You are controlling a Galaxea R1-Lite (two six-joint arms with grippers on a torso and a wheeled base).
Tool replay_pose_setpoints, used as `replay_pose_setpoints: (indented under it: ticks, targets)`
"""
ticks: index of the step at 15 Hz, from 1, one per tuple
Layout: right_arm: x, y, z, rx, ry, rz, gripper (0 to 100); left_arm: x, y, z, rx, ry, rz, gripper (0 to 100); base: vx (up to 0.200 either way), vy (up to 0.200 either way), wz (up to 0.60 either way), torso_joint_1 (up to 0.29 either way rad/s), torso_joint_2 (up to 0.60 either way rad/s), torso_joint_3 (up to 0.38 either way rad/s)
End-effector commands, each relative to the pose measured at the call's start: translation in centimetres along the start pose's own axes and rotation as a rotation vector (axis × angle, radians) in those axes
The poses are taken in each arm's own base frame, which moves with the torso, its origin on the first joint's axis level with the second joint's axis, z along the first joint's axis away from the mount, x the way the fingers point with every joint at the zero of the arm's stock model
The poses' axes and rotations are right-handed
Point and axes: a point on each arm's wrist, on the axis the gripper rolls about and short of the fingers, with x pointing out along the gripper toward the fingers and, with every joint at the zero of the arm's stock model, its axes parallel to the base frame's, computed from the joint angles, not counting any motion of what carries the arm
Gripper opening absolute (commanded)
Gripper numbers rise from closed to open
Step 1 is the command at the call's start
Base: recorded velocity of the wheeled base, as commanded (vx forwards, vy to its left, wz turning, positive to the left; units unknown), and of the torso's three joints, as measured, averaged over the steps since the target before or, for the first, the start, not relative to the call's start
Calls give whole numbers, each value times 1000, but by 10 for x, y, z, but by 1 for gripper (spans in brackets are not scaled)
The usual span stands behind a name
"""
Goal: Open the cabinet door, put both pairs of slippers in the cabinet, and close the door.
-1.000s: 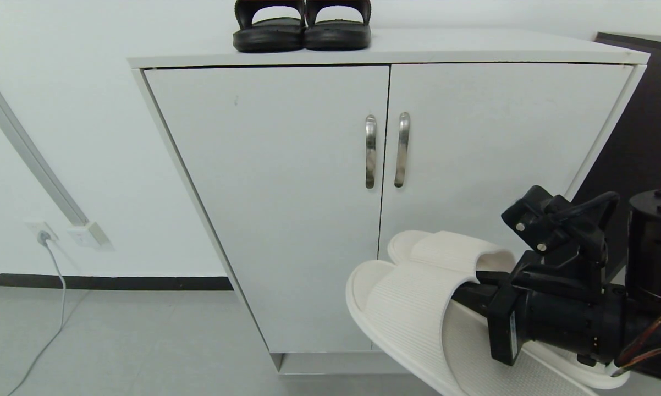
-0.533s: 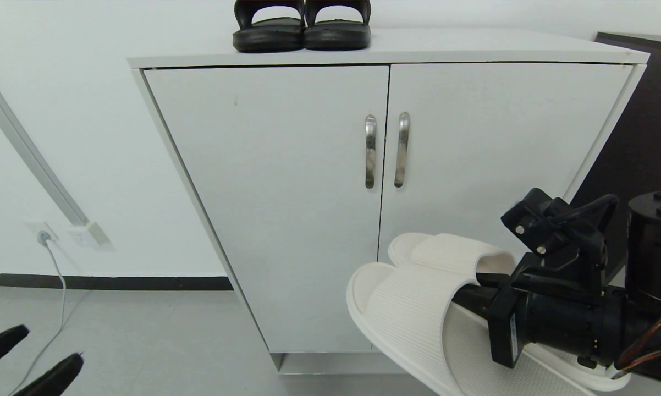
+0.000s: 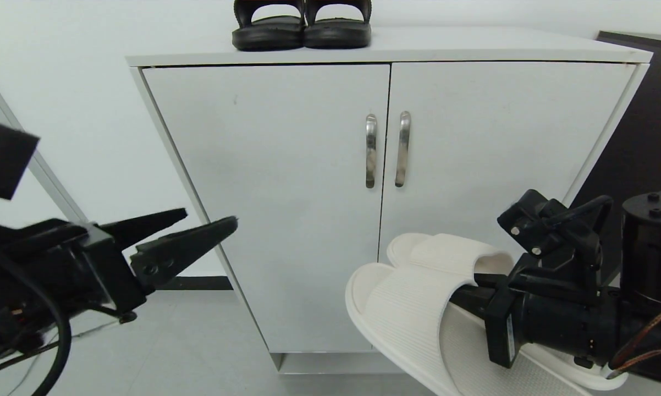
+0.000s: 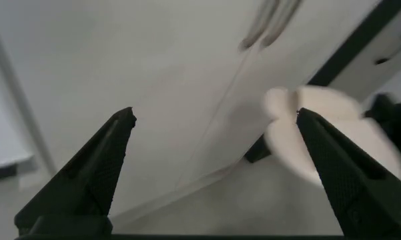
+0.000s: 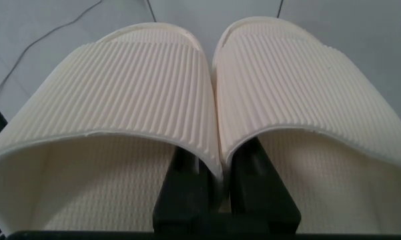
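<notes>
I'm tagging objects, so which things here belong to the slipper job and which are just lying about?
Job: cabinet, door handles, black slippers on top, white slippers held by the right gripper, open left gripper.
Just there: wall conduit, dark panel beside the cabinet.

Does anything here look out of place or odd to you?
A pair of black slippers sits on top of the cabinet, an odd spot for footwear; its doors are shut. Nothing looks spilled or damaged.

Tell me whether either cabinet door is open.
No: the left door and right door both sit flush shut, their handles side by side.
</notes>
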Motion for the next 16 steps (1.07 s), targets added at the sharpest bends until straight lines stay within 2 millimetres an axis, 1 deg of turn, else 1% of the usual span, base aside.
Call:
replay_pose_setpoints:
  ticks: [1, 6, 8, 9, 11, 14, 16]
  targets:
    - [0, 0, -1, 1, 2, 1, 0, 41, -20, 6, 12, 44, -94, 100, 0, 0, 0, 0, 0, 0]
    - [-3, -2, -2, 7, 2, -7, 0, 84, -54, 9, 21, 74, -228, 100, 0, 0, 0, 0, 0, 0]
    - [-5, -2, -1, 9, -5, -9, 0, 107, -68, 12, 19, 77, -269, 100, 0, 0, 0, 0, 0, 0]
    - [-5, -2, -1, 9, -7, -9, 0, 122, -73, 17, 18, 69, -281, 100, 0, 0, 0, 0, 0, 0]
    - [-6, -3, -1, 10, -7, -11, 0, 143, -81, 23, 18, 84, -332, 100, 0, 0, 0, 0, 0, 0]
    - [-9, -4, -2, 11, -10, -14, 0, 157, -89, 29, 1, 135, -469, 100, 0, 0, 0, 0, 0, 0]
    - [-9, -4, -1, 10, -13, -15, 0, 159, -91, 31, -53, 156, -545, 100, 0, 0, 0, 0, 0, 0]
